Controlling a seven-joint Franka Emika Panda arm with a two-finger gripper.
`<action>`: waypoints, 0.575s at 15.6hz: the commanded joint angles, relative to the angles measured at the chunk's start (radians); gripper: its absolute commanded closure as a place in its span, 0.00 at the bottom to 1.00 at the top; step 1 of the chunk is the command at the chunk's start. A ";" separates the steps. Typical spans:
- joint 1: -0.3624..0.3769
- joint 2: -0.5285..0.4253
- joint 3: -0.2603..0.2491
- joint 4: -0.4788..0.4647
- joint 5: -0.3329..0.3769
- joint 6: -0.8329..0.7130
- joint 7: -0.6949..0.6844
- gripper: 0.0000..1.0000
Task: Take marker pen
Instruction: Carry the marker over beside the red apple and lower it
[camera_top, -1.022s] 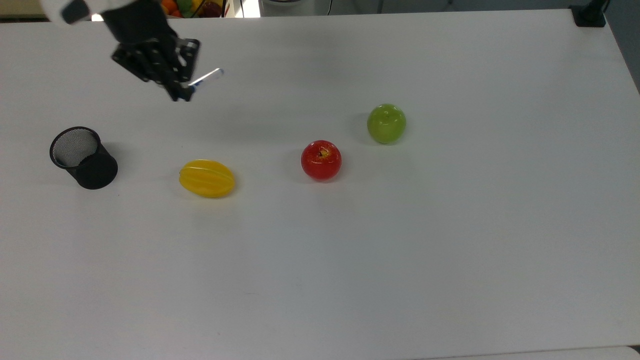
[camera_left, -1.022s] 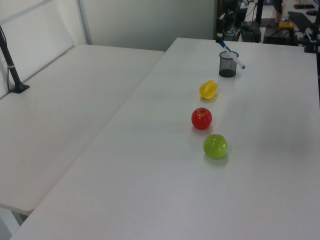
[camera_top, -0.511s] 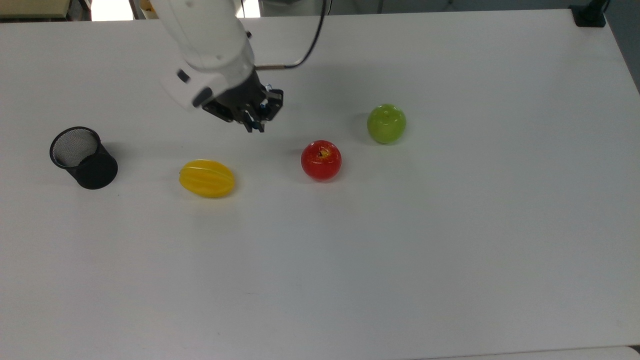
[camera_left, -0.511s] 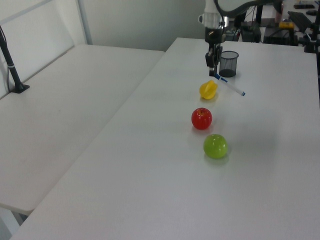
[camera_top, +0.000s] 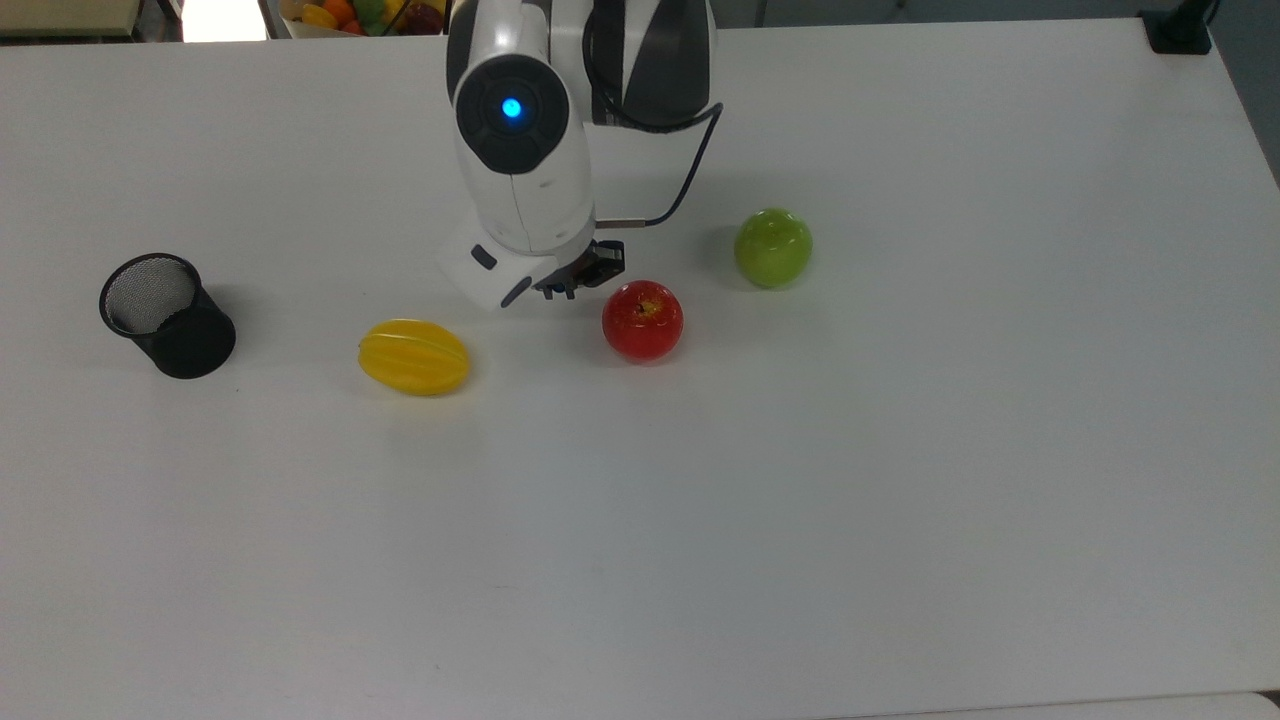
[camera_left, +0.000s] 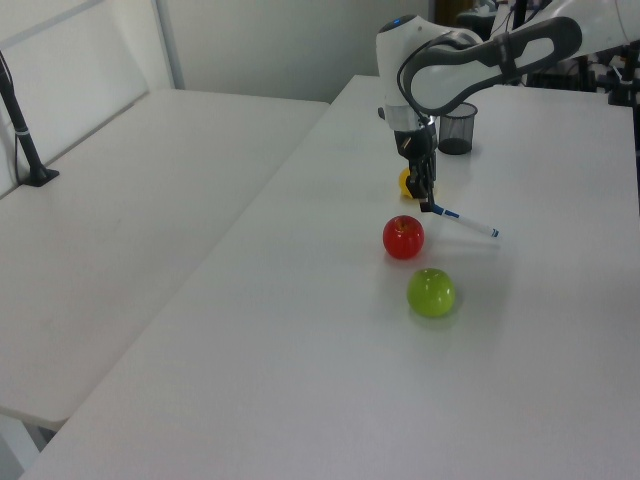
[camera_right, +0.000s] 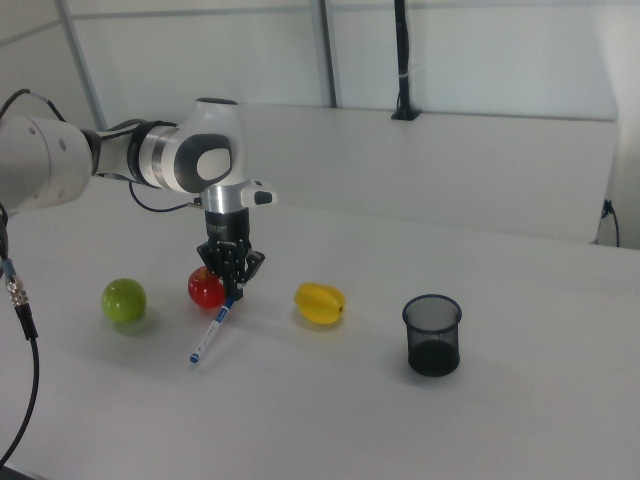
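Note:
The marker pen (camera_left: 467, 222), a slim white barrel with a blue cap, hangs slanted from my gripper (camera_left: 427, 204), which is shut on its capped end. In the right view the marker pen (camera_right: 210, 332) slopes down toward the table from the gripper (camera_right: 230, 292), just in front of the red apple (camera_right: 205, 288). In the top view the gripper (camera_top: 575, 287) sits between the yellow fruit (camera_top: 414, 357) and the red apple (camera_top: 642, 320), and the white arm hides the pen.
A green apple (camera_top: 773, 247) lies to the right of the red one in the top view. A black mesh cup (camera_top: 165, 315) stands upright at the top view's left. All rest on a white table (camera_top: 800, 520).
The arm has swung from the top view's far left toward the red apple, carrying the marker pen with it and lowering it toward the table.

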 joint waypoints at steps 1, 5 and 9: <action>-0.001 0.010 0.009 -0.017 -0.022 0.049 0.039 0.78; 0.001 0.014 0.013 -0.017 -0.043 0.059 0.045 0.62; 0.001 0.013 0.013 -0.018 -0.043 0.080 0.060 0.58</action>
